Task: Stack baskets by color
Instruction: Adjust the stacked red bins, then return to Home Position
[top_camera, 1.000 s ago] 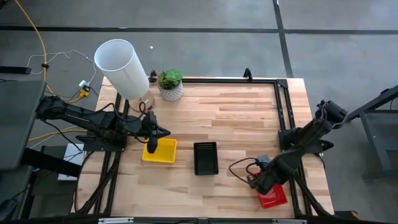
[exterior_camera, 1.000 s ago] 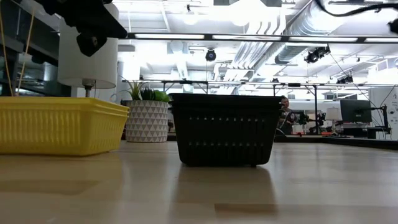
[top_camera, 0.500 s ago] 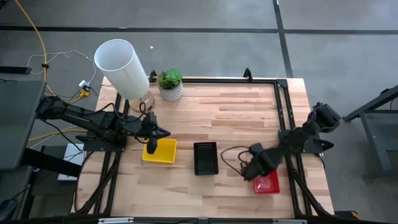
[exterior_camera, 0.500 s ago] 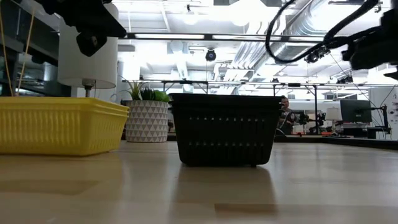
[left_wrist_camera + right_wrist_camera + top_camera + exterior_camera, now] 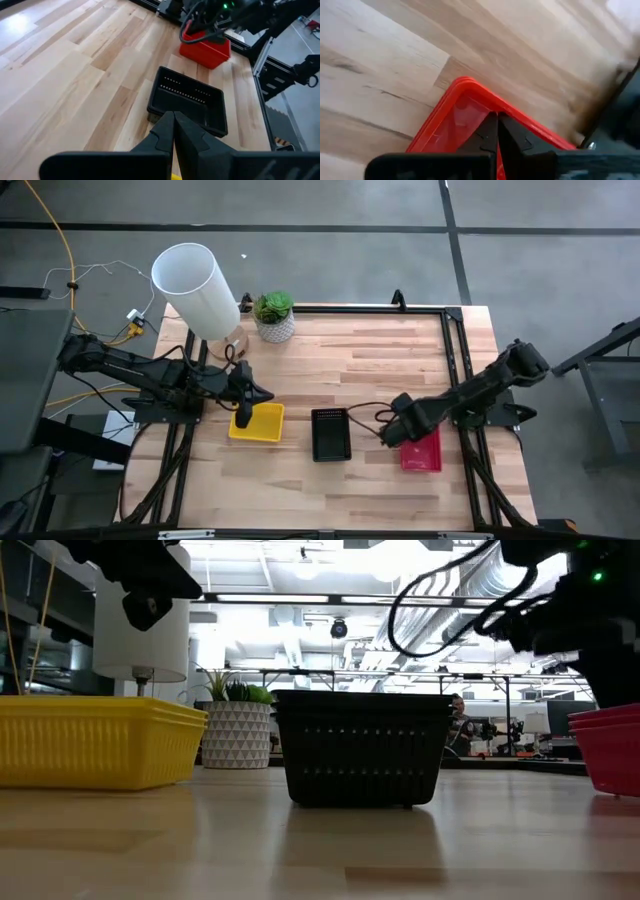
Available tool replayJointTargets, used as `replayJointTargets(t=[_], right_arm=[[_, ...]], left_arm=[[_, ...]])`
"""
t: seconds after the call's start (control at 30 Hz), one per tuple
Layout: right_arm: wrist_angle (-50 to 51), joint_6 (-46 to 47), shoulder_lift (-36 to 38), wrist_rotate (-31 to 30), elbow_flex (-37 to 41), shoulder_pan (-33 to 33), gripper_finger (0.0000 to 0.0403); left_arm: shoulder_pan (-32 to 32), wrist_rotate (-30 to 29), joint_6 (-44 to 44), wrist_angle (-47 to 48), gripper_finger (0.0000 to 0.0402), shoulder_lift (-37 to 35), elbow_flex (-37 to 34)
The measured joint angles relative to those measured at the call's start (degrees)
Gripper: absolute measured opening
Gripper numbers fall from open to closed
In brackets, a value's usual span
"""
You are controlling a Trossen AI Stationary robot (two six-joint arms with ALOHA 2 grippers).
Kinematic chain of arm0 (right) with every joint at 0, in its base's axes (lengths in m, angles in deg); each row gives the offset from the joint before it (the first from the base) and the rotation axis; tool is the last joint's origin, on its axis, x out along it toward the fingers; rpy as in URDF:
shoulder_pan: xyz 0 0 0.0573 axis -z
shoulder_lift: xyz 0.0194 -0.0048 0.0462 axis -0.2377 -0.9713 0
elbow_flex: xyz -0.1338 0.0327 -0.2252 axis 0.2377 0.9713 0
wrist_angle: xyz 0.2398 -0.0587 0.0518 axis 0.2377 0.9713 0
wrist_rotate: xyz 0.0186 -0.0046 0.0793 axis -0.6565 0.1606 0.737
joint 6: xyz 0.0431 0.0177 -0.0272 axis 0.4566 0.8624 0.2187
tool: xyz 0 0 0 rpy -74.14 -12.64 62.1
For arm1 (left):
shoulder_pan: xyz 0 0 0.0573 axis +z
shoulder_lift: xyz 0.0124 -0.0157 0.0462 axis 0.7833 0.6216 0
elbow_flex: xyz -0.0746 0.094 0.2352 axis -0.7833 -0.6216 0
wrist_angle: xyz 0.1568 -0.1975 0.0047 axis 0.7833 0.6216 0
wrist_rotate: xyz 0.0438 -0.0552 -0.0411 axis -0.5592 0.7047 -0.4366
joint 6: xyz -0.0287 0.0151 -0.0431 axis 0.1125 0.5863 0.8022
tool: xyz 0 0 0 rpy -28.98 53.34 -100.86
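A red basket (image 5: 425, 452) stands on the table's right half, seen also in the low view (image 5: 610, 750). My right gripper (image 5: 402, 435) is shut, and its fingertips (image 5: 490, 125) point steeply down at the basket's far-left corner. A black basket (image 5: 331, 435) rests on its base at the table's middle. To its left, a yellow basket (image 5: 262, 425) also rests on its base. My left gripper (image 5: 243, 412) hangs shut above the yellow basket's left side, clear of it (image 5: 145, 605). My right gripper comes from above with its shut fingers just inside the red basket's corner rim (image 5: 470, 87), the corner toward the black basket. The basket sits flat on the table. Whether the tips bear on the wall or the floor is hidden by the fingers themselves.
A tall white cylinder (image 5: 190, 280) and a potted plant (image 5: 273, 317) stand at the far left. A cable loop (image 5: 375, 420) hangs beside my right gripper, close to the black basket. Black frame rails (image 5: 455, 360) run along the table's right side. Bare wood lies across the far middle.
My right gripper has swung from the near right corner toward the far edge and the black basket, rolling and tipping more steeply down. The red basket has slid along the table with it and turned, so its long sides now run near to far.
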Motion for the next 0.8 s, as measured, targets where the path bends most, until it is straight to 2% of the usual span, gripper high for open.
replayJointTargets(t=[0.2,0.33,0.43,0.53,0.67,0.8], right_arm=[[1.43,-7.23,6.99,-4.23,0.06,0.89,0.0],[-1.54,-7.97,16.33,-6.53,4.19,0.85,0.0],[-8.84,-8.17,24.68,-9.85,8.23,0.85,0.0],[-18.79,-11.67,32.21,-16.32,11.42,1.06,0.0],[-35.3,-25.08,39.23,-23.85,13.79,2.39,0.0],[-48.45,-40.16,41.93,-25.36,14.1,5.41,0.0]], left_arm=[[0.0,2.43,-0.23,-0.44,0.0,0.0,0.0],[-0.01,6.52,-2.31,-3.98,0.0,0.0,0.0],[0.0,6.6,-3.41,-7.12,0.0,-0.39,0.16],[0.32,5.03,-3.71,-7.18,0.0,-0.38,2.22],[1.69,4.65,-4.9,-6.79,0.0,-0.37,5.4],[3.17,4.2,-7.73,-7.29,0.0,-0.44,8.09]])
